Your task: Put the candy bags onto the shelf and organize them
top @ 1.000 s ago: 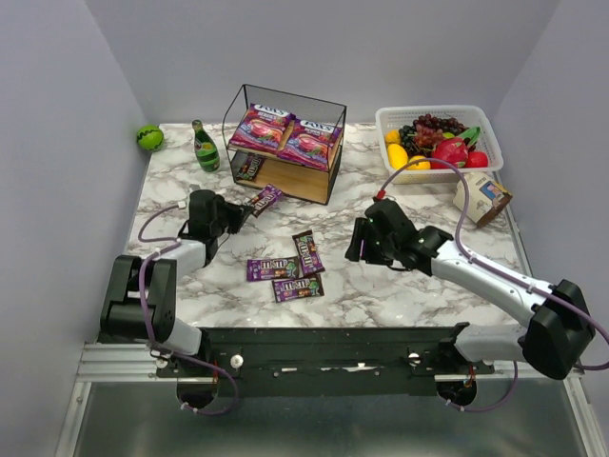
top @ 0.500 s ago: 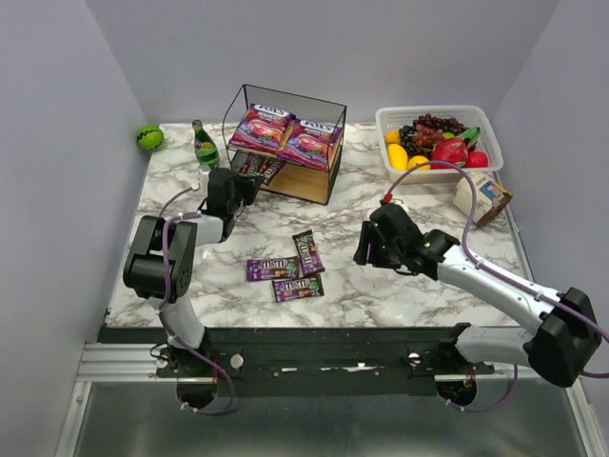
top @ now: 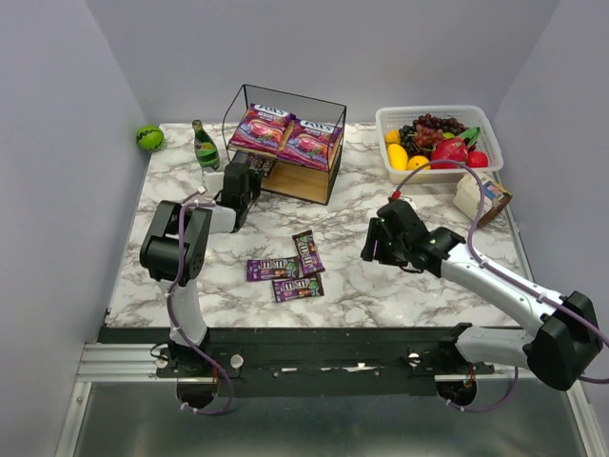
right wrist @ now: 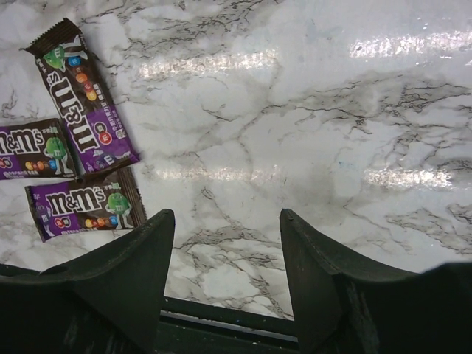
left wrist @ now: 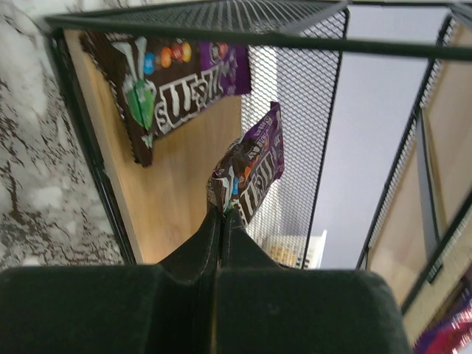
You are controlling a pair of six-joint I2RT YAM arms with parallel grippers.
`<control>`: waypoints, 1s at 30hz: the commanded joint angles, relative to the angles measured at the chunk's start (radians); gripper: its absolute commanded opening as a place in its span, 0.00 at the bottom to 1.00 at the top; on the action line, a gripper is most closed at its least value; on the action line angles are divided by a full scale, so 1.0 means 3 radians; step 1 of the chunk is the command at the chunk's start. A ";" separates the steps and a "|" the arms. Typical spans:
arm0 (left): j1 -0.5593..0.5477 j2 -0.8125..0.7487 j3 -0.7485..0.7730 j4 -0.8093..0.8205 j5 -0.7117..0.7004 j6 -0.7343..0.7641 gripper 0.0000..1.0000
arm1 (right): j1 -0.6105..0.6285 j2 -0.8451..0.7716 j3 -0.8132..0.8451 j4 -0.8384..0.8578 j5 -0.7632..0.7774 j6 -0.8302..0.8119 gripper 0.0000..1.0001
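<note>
The shelf (top: 331,177) stands at the back centre, with two pink-purple FOX'S bags (top: 262,127) (top: 309,143) flat on its top board. My left gripper (top: 251,176) reaches into the lower tier from the left. It is shut on one end of an M&M's packet (left wrist: 248,168), held above the wooden board (left wrist: 173,195). Another M&M's packet (left wrist: 168,74) lies on that board. Three M&M's packets (top: 306,251) (top: 272,268) (top: 298,288) lie on the table in front. My right gripper (top: 372,249) is open and empty to their right, over bare marble (right wrist: 225,221).
A green bottle (top: 204,146) stands just left of the shelf, and a green ball (top: 148,137) lies in the back left corner. A white fruit basket (top: 392,121) and a beige carton (top: 481,196) are at the back right.
My left gripper has carried the M&M's packet from the table up to the shelf and into the lower tier. My right gripper has drifted slightly right, still open.
</note>
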State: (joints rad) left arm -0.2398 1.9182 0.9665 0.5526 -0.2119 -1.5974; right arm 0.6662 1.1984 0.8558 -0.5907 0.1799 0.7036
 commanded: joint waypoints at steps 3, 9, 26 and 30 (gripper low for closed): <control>-0.0039 0.0191 0.0153 -0.0236 -0.0260 -0.0243 0.00 | -0.0078 -0.0078 -0.0056 -0.0132 0.0096 -0.0029 0.68; -0.0075 0.0365 0.0235 -0.0333 -0.0188 -0.0366 0.00 | -0.0129 -0.0083 -0.0071 -0.0168 0.0101 -0.0034 0.68; -0.0116 0.0432 0.0496 -0.0773 -0.0367 -0.0346 0.32 | -0.0237 -0.0047 -0.0051 -0.0179 0.0070 -0.0111 0.68; -0.0126 0.0340 0.0511 -0.0850 -0.0408 -0.0254 0.46 | -0.0247 -0.0042 -0.0051 -0.0163 0.0070 -0.0111 0.68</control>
State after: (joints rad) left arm -0.2691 2.0468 1.1065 0.3779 -0.2707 -1.7203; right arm 0.5999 1.1900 0.8490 -0.6296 0.1799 0.6796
